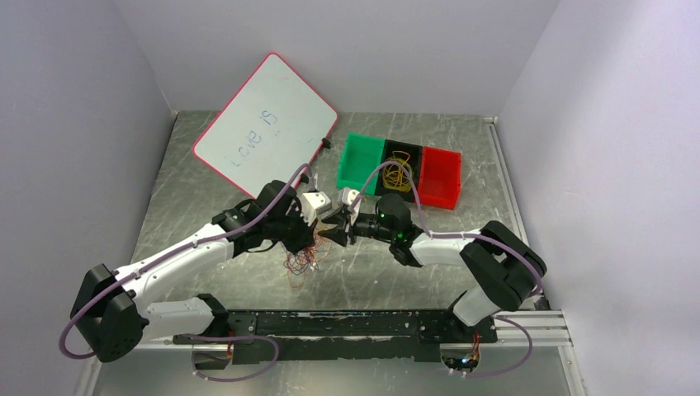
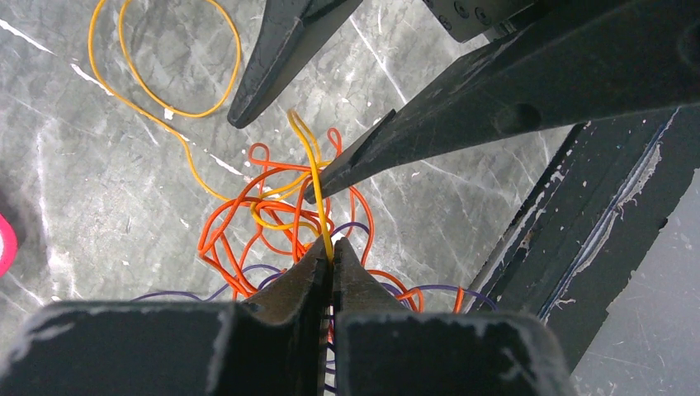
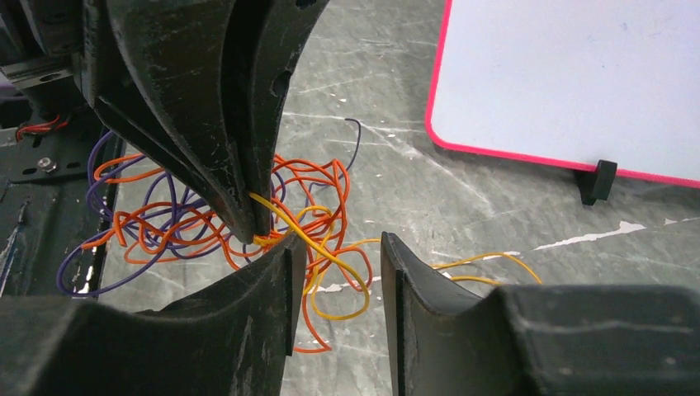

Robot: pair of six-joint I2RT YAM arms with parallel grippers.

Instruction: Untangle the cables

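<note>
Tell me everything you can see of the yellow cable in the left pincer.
The yellow cable is a thin, glossy wire, clamped between the tips of the shut left pincer. It runs straight out past the orange cable tangle to a narrow loop lying between the open jaws of the right pincer, ungripped.

A grey, marbled metal table (image 1: 206, 173) is seen bearing a pink-rimmed white board (image 1: 264, 124), propped tilted at the far left, and a row of green, black and red plastic bins (image 1: 403, 145), set touching. A tangle of thin orange, yellow and purple cables (image 1: 301, 262) is spread nearer the front.
</note>
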